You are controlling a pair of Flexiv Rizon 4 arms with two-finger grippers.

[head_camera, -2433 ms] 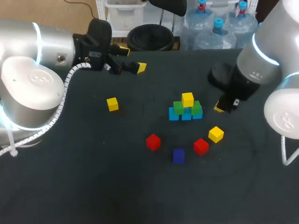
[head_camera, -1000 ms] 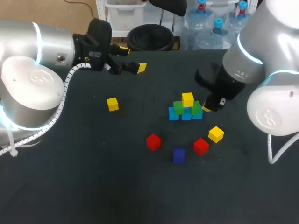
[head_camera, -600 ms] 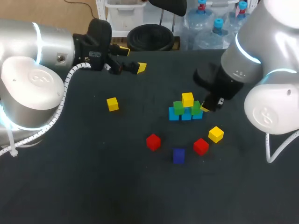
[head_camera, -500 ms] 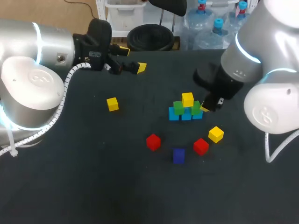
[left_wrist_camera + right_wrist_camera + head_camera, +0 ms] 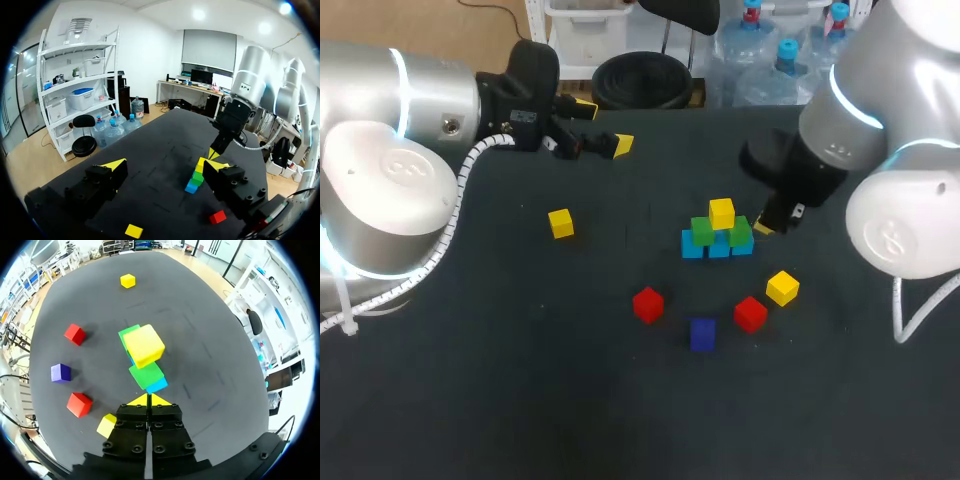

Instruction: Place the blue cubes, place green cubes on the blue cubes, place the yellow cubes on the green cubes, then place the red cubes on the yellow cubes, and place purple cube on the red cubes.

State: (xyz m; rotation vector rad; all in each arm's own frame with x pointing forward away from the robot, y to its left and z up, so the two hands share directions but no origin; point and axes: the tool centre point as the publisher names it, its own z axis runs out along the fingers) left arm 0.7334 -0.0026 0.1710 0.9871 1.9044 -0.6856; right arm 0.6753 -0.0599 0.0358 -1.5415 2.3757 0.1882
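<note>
My right gripper [image 5: 148, 401], fingers pressed together and empty, has closed in beside the green cubes [image 5: 703, 230], then eased back. A yellow cube [image 5: 721, 212] tops them, seemingly undisturbed. The nearest loose yellow cube [image 5: 782, 287] likely comes next. My left gripper [image 5: 164, 166] stays open, far off.

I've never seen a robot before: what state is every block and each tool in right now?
blue cubes: three in a row, bottom layer.
green cubes: two, stacked on the blue cubes.
top yellow cube: resting on the green cubes.
other yellow cubes: two, loose, unstacked.
red cubes: two, loose.
purple cube: loose.
left tool: open, empty.
right tool: shut, empty, beside the green cubes.
</note>
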